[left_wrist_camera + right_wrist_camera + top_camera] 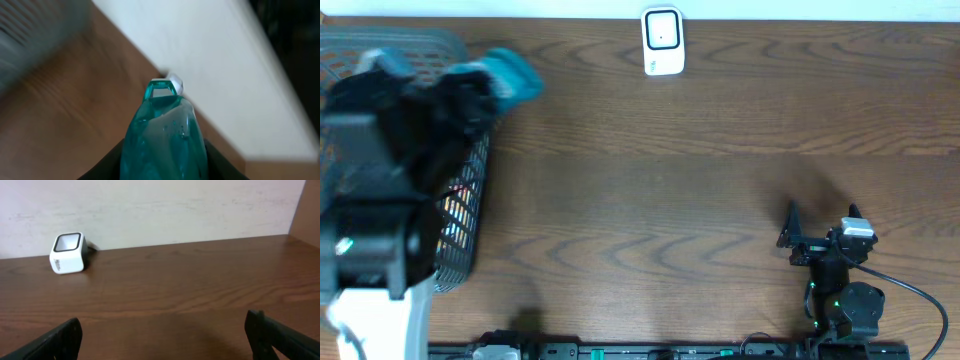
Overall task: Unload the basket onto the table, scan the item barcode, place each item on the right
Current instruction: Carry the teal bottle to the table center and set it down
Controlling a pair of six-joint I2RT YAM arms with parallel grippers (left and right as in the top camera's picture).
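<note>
Clamped between the dark fingers [112, 167] of the left gripper [165, 167] is the teal item [165, 130], a glossy, crinkled pack whose pointed end sticks out ahead of the jaws. In the left wrist view the picture is smeared. To the left of the jaws a grey blur is the basket [30, 30], and just past the pack's tip sits the white scanner [176, 83], against the pale wall.

From overhead, the left gripper [485, 90] holds the teal item [516, 78] over the right-hand rim of the grey mesh basket [460, 240]. The arm hides most of the basket's inside. A little red shows through the mesh, but what lies in there cannot be told.

The right gripper [167, 337] stands released, its jaws spread wide with only bare brown table [175, 280] between them. Far ahead and to the left of those jaws stands the scanner [67, 253], well apart from them, at the table's back edge.
</note>
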